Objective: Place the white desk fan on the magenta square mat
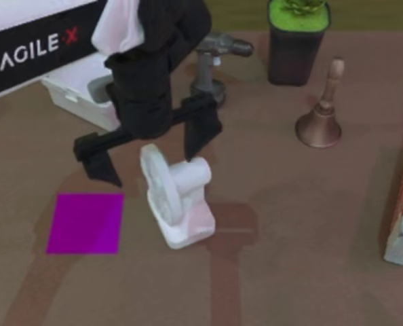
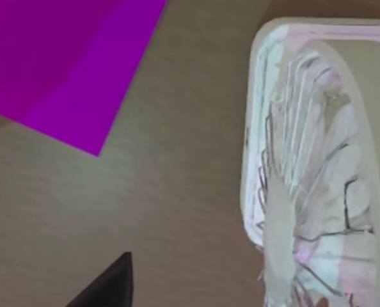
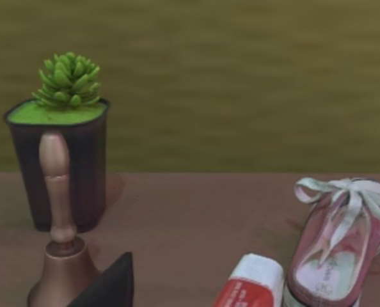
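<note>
The white desk fan (image 1: 178,197) stands upright near the table's middle, its round grille facing left. It fills one side of the left wrist view (image 2: 311,160). The magenta square mat (image 1: 86,223) lies flat to the fan's left with bare table between them, and its corner shows in the left wrist view (image 2: 62,57). My left gripper (image 1: 150,153) hangs open just above and behind the fan, one finger on each side, touching nothing. One dark fingertip (image 2: 110,284) shows in its wrist view. My right gripper (image 3: 190,300) is out of the top view and open, holding nothing.
A white bin (image 1: 79,92) sits at the back left under my left arm. A grey tool (image 1: 212,61), a potted succulent (image 1: 298,41) and a copper bell (image 1: 321,115) stand behind and to the right. A shoe (image 3: 340,243) and red-and-white box (image 3: 251,284) lie at the right edge.
</note>
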You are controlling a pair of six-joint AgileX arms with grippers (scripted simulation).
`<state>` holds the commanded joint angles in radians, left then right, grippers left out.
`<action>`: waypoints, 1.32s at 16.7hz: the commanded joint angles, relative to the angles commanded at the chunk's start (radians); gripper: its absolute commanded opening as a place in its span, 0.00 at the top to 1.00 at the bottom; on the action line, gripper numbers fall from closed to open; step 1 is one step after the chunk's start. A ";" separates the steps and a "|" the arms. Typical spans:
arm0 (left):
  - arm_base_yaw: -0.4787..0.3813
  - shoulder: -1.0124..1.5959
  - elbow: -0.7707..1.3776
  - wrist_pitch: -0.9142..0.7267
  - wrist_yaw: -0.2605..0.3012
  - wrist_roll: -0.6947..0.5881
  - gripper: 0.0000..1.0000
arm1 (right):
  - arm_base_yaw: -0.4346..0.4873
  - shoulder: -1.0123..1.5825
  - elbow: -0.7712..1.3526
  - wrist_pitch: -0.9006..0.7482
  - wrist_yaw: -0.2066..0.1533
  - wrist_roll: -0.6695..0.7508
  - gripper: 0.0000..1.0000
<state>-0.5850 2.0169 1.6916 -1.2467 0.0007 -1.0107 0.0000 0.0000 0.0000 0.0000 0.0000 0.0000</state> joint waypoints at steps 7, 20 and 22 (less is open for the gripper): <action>0.000 0.000 -0.004 0.004 0.000 0.000 0.23 | 0.000 0.000 0.000 0.000 0.000 0.000 0.00; 0.000 0.000 -0.004 0.004 0.000 0.000 1.00 | 0.000 0.000 0.000 0.000 0.000 0.000 0.00; 0.000 0.000 -0.004 0.004 0.000 0.000 1.00 | 0.000 0.000 0.000 0.000 0.000 0.000 0.00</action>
<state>-0.5851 2.0170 1.6876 -1.2426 0.0007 -1.0108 0.0000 0.0000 0.0000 0.0000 0.0000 0.0000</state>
